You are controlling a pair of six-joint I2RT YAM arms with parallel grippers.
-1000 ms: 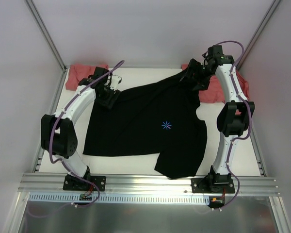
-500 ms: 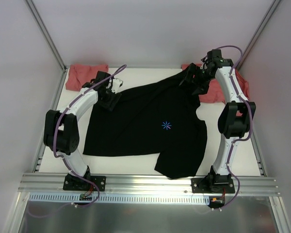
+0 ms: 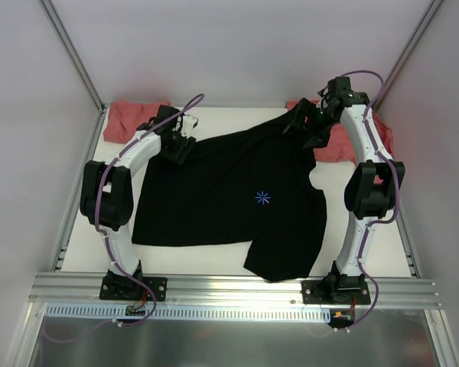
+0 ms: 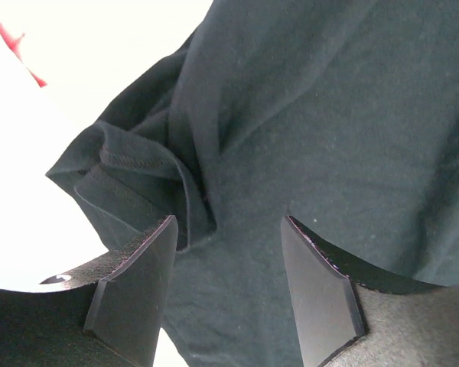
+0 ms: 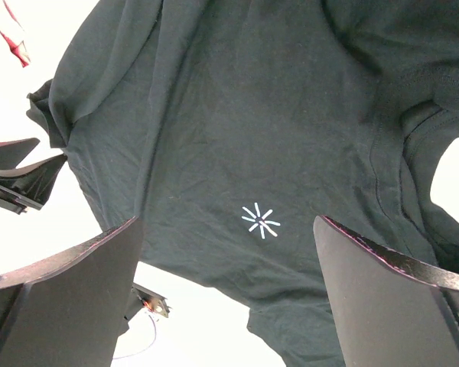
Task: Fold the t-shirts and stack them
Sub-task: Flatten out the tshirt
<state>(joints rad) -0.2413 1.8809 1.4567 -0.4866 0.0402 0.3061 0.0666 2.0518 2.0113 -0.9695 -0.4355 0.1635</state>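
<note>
Left wrist view: left fingers (image 4: 134,294) apart astride bunched edge of black t-shirt (image 4: 329,115); right fingers (image 5: 61,306) apart.

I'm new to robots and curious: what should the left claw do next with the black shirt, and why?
Probably lower the left gripper and close on the bunched sleeve: its jaws stand open over that crumpled corner of the black t-shirt.

White table (image 3: 199,260), alu front rail (image 3: 229,289), walls (image 3: 229,46)
</note>
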